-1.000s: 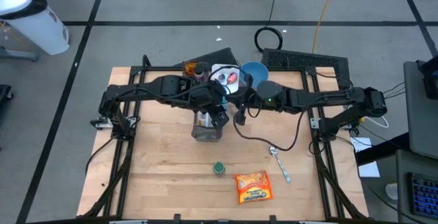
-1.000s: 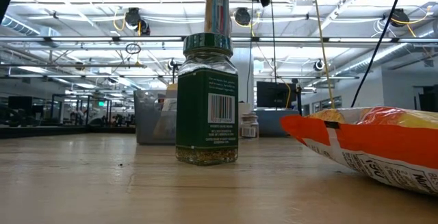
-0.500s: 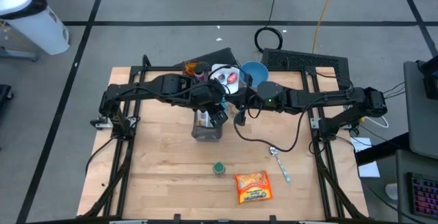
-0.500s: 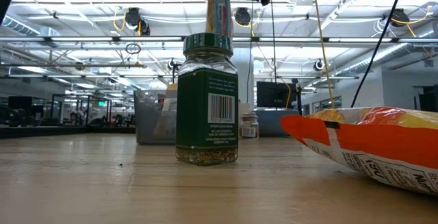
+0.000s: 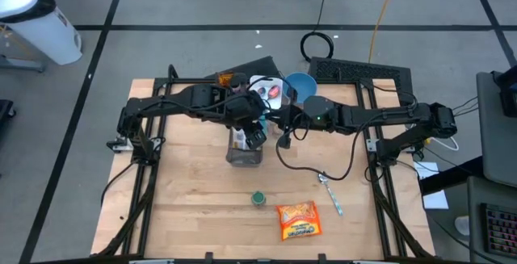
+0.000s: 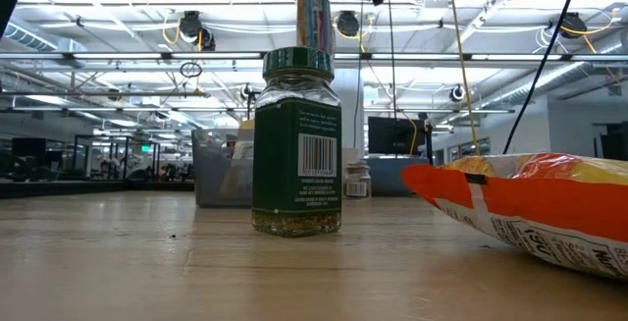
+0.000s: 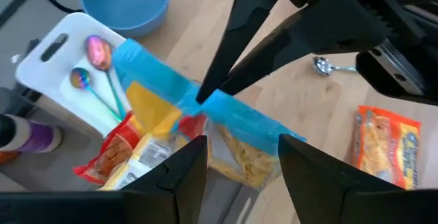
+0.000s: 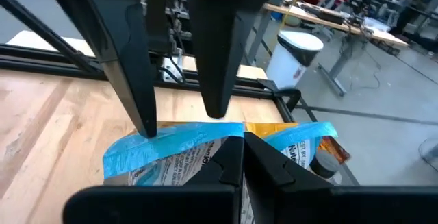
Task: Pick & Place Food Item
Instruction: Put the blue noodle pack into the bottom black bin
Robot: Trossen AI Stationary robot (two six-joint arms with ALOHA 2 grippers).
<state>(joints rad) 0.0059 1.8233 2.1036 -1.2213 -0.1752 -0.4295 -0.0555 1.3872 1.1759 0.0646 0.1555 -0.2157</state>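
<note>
A snack bag (image 7: 239, 157) with a blue top seam hangs in the air over a clear bin (image 5: 245, 155) at the table's middle; the low view shows it edge-on (image 6: 313, 12) behind a spice jar. Both grippers meet at it. My left gripper (image 7: 243, 142) comes down from above, its fingers spread around one half of the bag's top. My right gripper (image 8: 244, 145) reaches in level from the table's right and is shut on the blue seam. More snack packets (image 7: 120, 159) lie in the bin. My left gripper has the bag's upper part (image 7: 233, 138) between its two fingers, with room to spare. The fingers (image 8: 147, 125) slant down from above and stand spaced along the blue seam. The bag hangs clear of the bin. My right gripper pinches the blue top seam near its middle (image 7: 205, 104) between its shut fingers, by their free ends. It comes level from the table's right, across the seam. The bag hangs below, lifted clear.
A green-lidded spice jar (image 5: 258, 199) and an orange chip bag (image 5: 297, 220) sit near the front edge, a spoon (image 5: 329, 193) to their right. A blue bowl (image 5: 300, 85) and a white board (image 7: 58, 56) with spoons lie at the far side.
</note>
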